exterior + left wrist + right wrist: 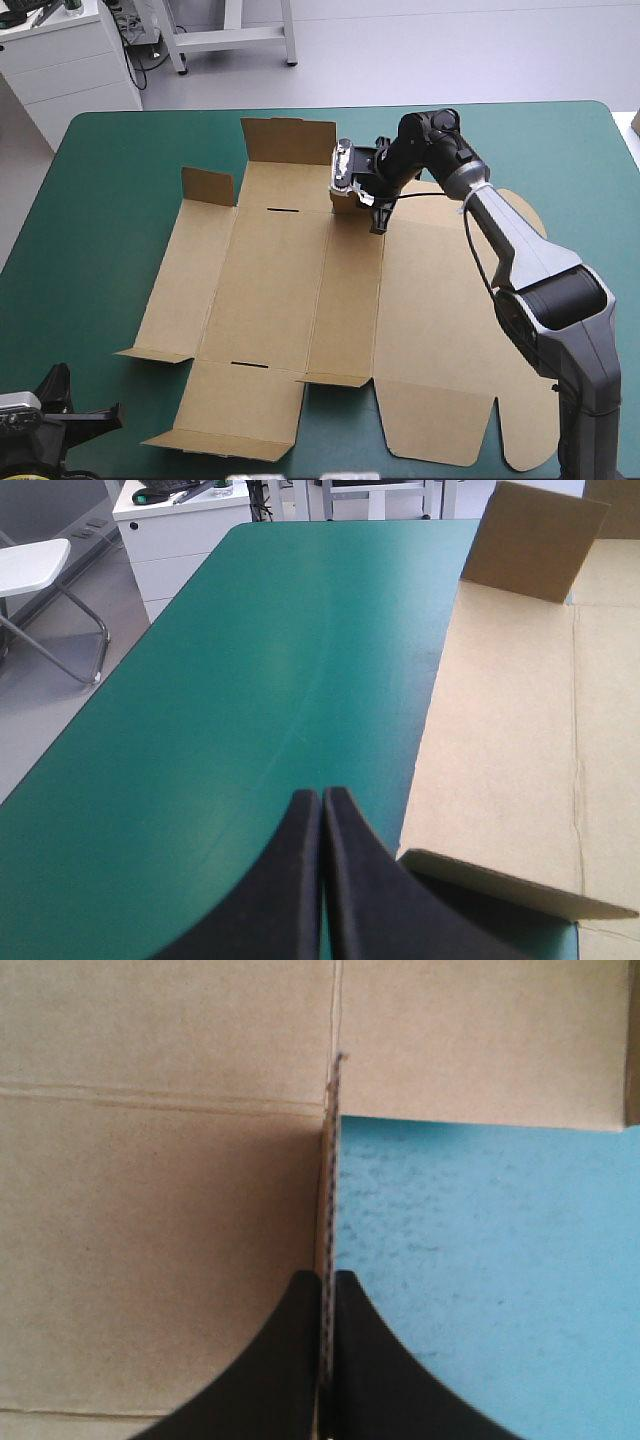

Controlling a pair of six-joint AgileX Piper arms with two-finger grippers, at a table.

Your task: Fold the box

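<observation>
The brown box [300, 300] lies as a cut sheet on the teal-green cover, mostly flat, with a few small flaps raised along its left and far edges. My right gripper [352, 197] reaches over the far middle of the sheet and is shut on a small flap there. In the right wrist view that flap's edge [331, 1160] stands on end between my black fingers [290, 1360]. My left gripper [322, 820] is shut on nothing, at the table's near left corner [60, 420], beside the box's left panel [510, 730].
A raised flap [530, 540] stands at the far end of the left panel, another [288, 140] at the sheet's far edge. The rounded lid panel [450, 330] lies flat on the right. Bare teal-green cover [90, 230] stretches left of the box.
</observation>
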